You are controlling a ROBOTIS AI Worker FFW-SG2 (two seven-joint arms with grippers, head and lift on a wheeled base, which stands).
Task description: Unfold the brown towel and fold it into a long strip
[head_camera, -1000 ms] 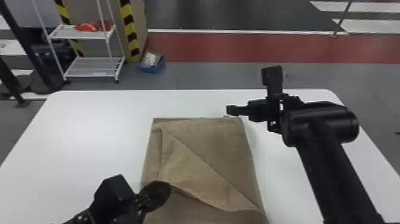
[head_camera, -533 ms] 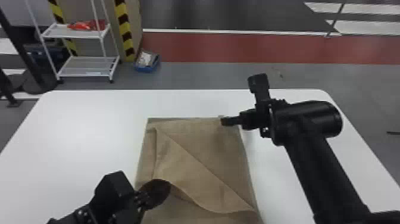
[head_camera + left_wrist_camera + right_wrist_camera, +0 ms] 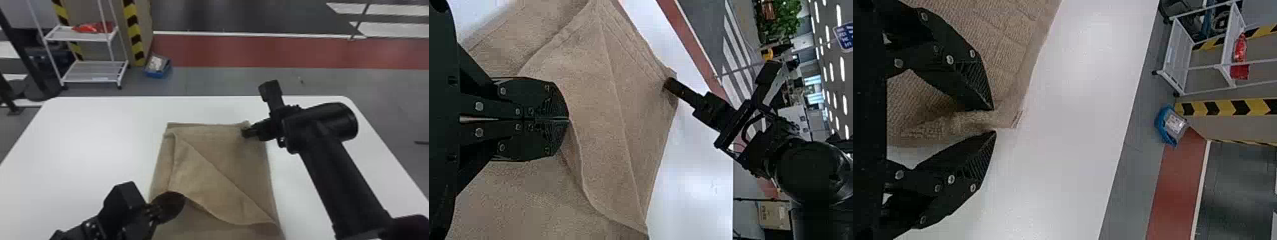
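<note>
The unfolding stage, as I judge it: the brown towel (image 3: 220, 191) lies on the counter (image 3: 92, 143), beneath and between my hands, a loose flap slanting across its upper face. My right hand (image 3: 995, 121) is parted moderately, its two fingers standing on either side of the towel's far corner (image 3: 1005, 119), which is not clamped. My left hand (image 3: 569, 120) is closed, apparently pinching the flap's near edge at its tips. The next move probably calls for the right hand to close upon that corner before lifting and spreading.
</note>
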